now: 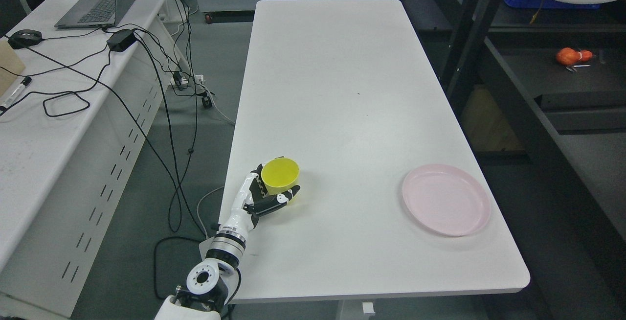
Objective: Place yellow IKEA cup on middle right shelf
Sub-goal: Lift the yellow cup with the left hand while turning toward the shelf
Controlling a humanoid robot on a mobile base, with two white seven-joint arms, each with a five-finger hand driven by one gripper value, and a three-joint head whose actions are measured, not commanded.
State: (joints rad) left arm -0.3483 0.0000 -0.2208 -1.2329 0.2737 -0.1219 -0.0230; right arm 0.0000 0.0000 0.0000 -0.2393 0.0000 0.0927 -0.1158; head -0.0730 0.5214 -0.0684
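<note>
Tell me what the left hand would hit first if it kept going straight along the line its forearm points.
The left hand points up and right, fingers wrapped around the yellow cup. Beyond the cup that line crosses only bare white table; the pink plate lies well off to the right. The way looks free, though depth is uncertain.

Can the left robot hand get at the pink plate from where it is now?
Probably not yet: the left robot hand is wrapped around the yellow cup, and the pink plate sits far across the bare table.

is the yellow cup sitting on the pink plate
No, the yellow cup stands near the table's left edge with the left hand wrapped around it, well apart from the pink plate.
</note>
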